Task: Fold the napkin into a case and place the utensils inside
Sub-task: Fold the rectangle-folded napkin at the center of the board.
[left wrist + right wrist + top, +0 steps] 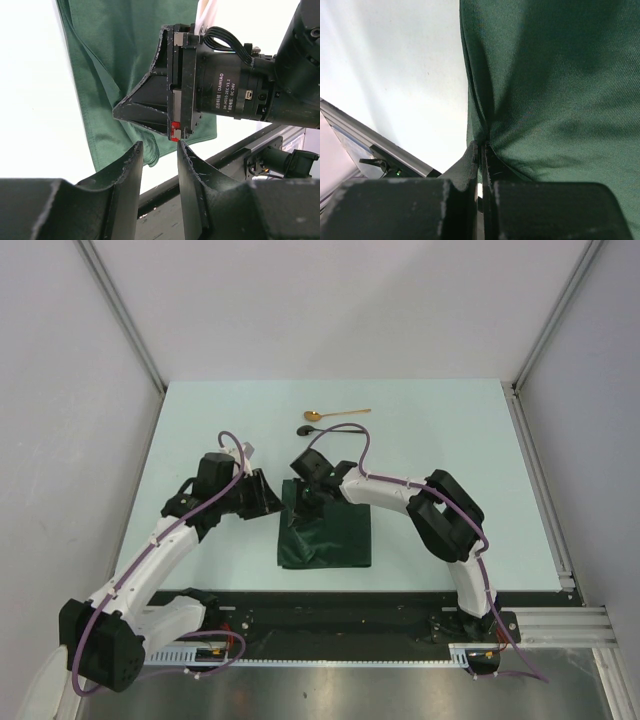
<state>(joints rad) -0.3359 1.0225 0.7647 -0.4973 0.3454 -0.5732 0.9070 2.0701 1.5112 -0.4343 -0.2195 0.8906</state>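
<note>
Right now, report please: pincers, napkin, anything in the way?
Right pincer shut on napkin edge. Left pincer open, empty, beside napkin. Gold spoon, black spoon beyond napkin, untouched; nothing blocking.

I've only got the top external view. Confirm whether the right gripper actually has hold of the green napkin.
Observer: Yes. In the right wrist view the right gripper is shut on a pinched ridge of the napkin.
Operator: Now report the left gripper's state.
Observer: In the left wrist view the left gripper is open, with nothing between its fingers.
Operator: Check the cloth for layers.
Observer: The left wrist view shows overlapping edges along one side of the napkin, so it lies in more than one layer.
</note>
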